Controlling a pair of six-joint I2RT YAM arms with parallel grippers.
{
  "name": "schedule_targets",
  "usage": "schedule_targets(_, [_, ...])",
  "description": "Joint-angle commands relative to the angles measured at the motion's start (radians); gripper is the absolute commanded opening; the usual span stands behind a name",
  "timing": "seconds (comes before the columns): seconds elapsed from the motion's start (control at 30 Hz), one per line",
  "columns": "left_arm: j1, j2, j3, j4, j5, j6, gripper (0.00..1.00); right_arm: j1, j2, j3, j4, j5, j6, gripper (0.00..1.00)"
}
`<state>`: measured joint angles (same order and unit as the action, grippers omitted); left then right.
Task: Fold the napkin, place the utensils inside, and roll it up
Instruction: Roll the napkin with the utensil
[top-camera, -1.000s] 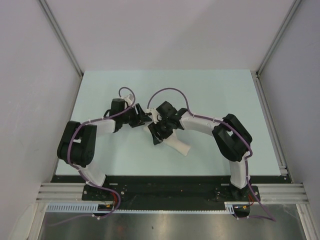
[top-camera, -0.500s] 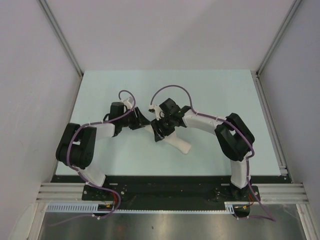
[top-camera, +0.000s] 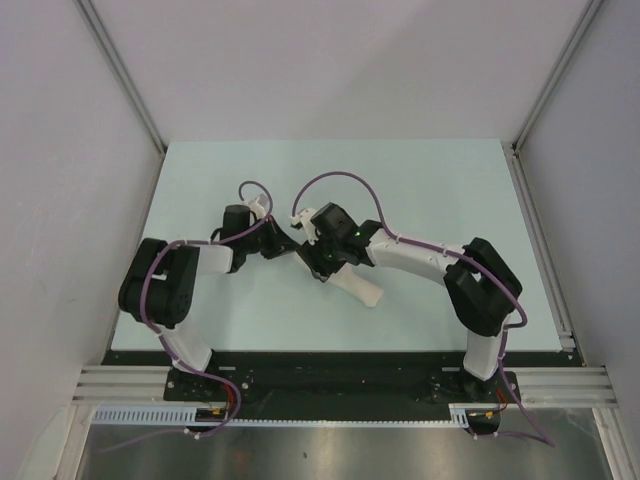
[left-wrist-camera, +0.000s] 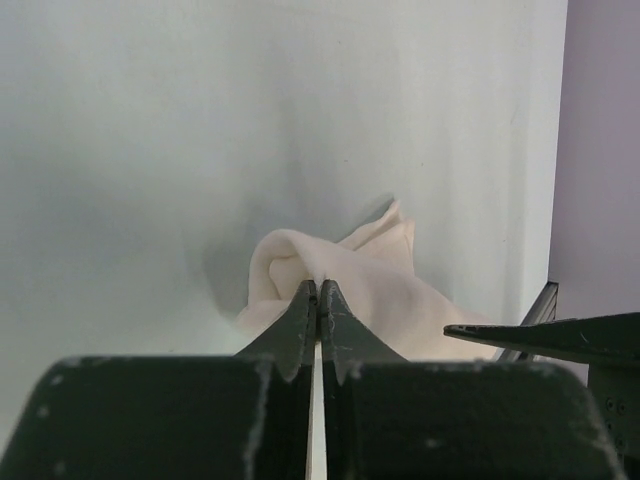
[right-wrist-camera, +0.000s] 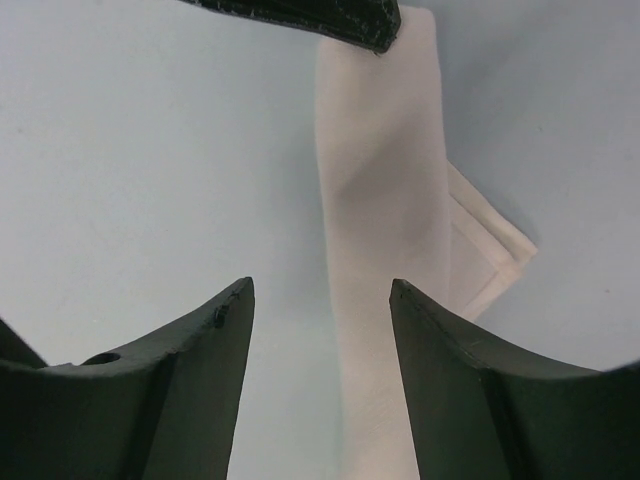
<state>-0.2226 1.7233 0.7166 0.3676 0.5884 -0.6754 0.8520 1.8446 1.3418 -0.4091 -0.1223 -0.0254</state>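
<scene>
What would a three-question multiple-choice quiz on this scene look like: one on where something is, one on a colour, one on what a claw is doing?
1. Where on the table is the napkin?
A. in the far left corner
B. near the middle
C. hanging off the near edge

2. What colour is the table top?
A. dark brown
B. red
C. pale blue-green

3. How is the right claw set?
A. open
B. shut tight
C. gripping a cup

Answers:
1. B: the overhead view shows the white roll lying mid-table.
2. C: the surface is a pale blue-green in every view.
3. A: the right wrist view shows its two fingers standing well apart, with the napkin visible between them.
</scene>
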Motion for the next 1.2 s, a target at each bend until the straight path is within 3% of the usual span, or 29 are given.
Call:
schedule_targets(0.0, [-0.008,0.019,0.044,0.048,0.031,-0.033,0.0,0.038,-0.005,-0.006,0.026,0.184,-0.076,0.62])
schedule_targets(0.73, [-0.008,0.076,0.113,0.034,0.036,-0.062,0.01,0.067,0.156,-0.006,0.05,0.411,-0.137,0.58])
schedule_targets(0.8, [-0.008,0.075,0.121,0.03,0.042,-0.062,0.06,0.059,0.163,-0.004,0.049,0.398,-0.131,0.58])
schedule_targets(0.83, [-0.008,0.071,0.122,0.03,0.044,-0.062,0.18,0.047,0.168,-0.003,0.046,0.389,-0.13,0.58])
schedule_targets(0.93, [-0.008,0.056,0.132,0.022,0.048,-0.053,0.36,0.024,0.173,0.005,0.033,0.262,-0.116,0.55])
schedule_targets(1.03, [-0.004,0.029,0.149,-0.019,0.031,-0.017,0.48,-0.014,0.165,0.011,0.017,0.088,-0.104,0.43])
schedule_targets(1.17, [-0.003,-0.005,0.158,-0.079,-0.002,0.028,0.54,-0.086,0.165,0.028,-0.008,-0.182,-0.082,0.36])
